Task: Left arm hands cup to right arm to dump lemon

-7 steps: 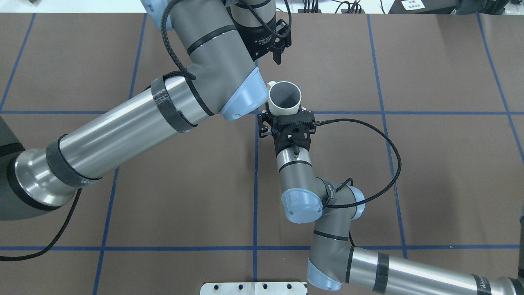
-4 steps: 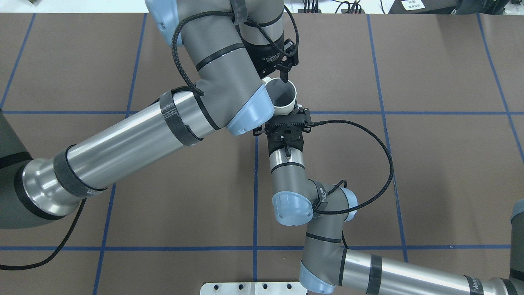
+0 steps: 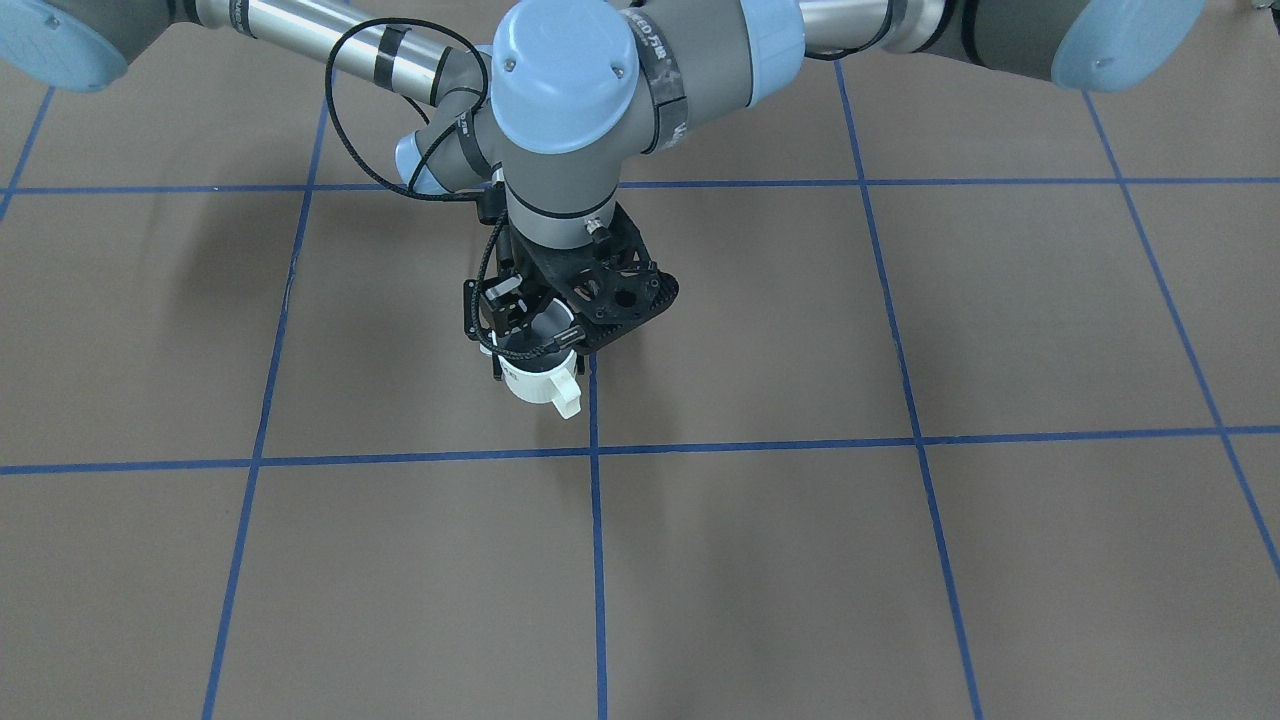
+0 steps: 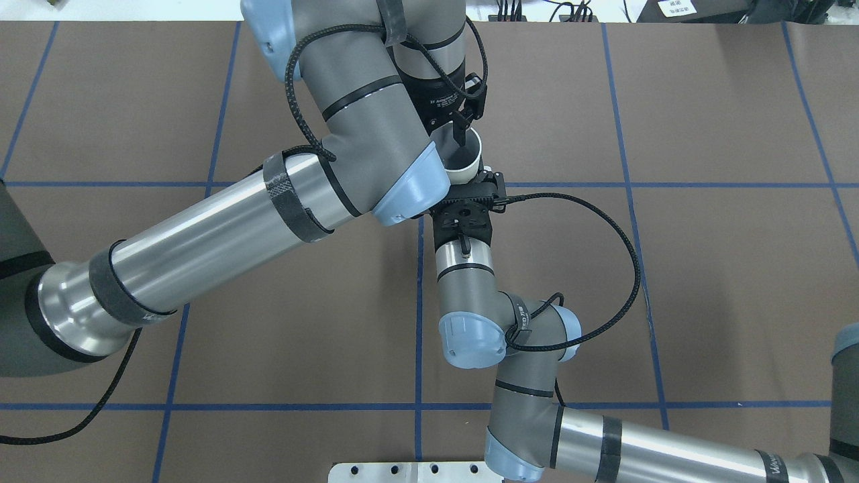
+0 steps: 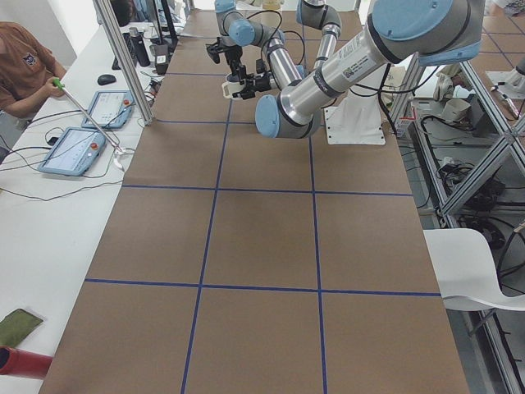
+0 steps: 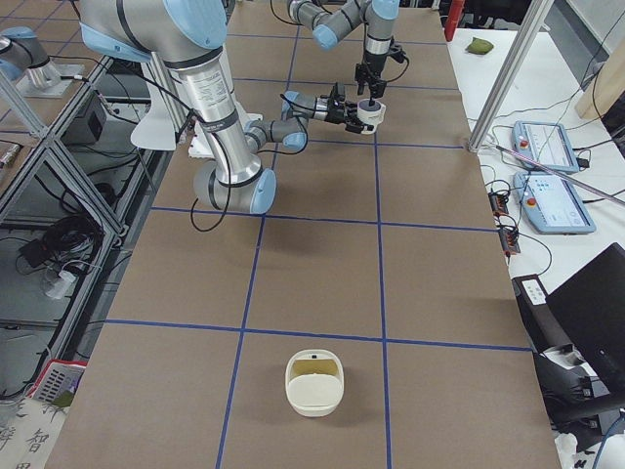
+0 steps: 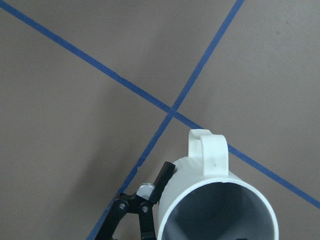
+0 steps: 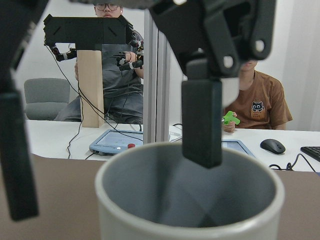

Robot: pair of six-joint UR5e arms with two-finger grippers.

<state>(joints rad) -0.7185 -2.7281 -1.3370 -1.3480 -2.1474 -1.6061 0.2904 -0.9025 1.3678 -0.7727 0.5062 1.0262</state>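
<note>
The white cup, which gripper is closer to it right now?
Right. The right gripper clamps the cup from the side; the left gripper hangs open above it, one finger dipped inside.

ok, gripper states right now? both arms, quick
Left gripper: open, one finger dipped inside the cup, not gripping it.
Right gripper: closed on the cup, holding it by its sides.

My table [image 4: 738, 302] is brown, crossed by blue tape lines [image 4: 738, 404]. Beyond its far edge runs a white bench [image 5: 33, 222] with tablets [image 5: 72, 151], silver posts [image 5: 123, 57] and two seated people [image 8: 260, 105] before a pale wall [image 8: 300, 60]. A white chair [image 5: 467, 263] stands on my side.
</note>
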